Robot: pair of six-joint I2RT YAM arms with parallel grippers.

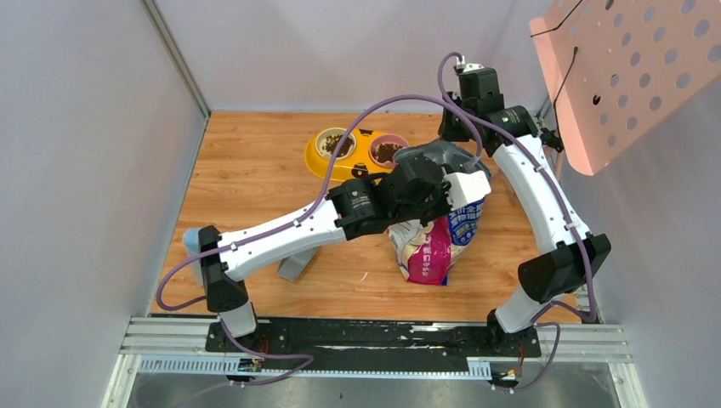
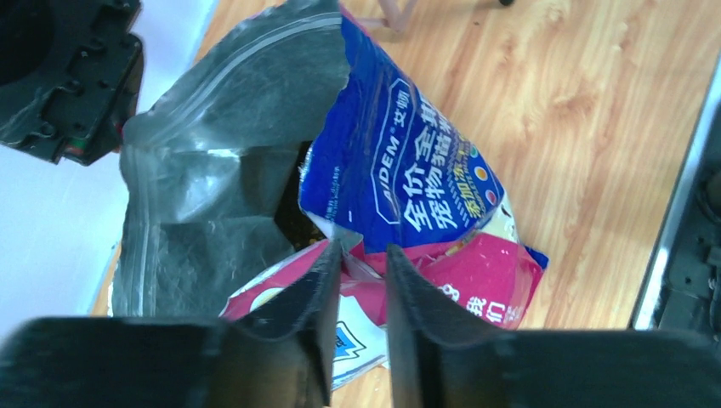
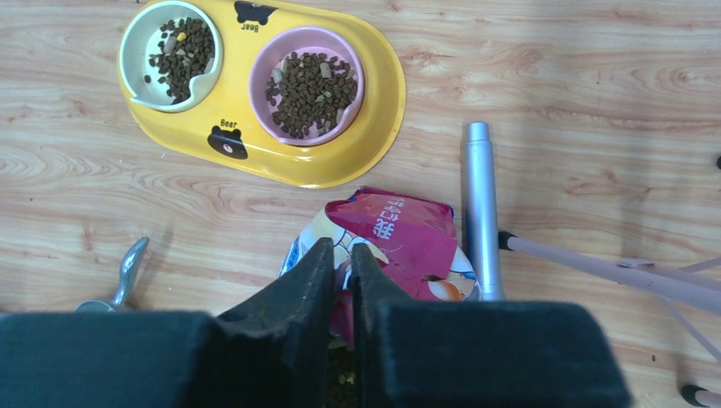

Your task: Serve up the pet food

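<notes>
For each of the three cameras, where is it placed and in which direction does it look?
Top external: above and behind the arms, looking down on the wooden table; both arms and their bases show.
Left wrist: on the left arm, looking along the left gripper into the open pet food bag.
Right wrist: on the right arm, looking down past the right gripper at the yellow double feeder holding kibble.
Shared: all three show the bag; top and right wrist share the feeder.
</notes>
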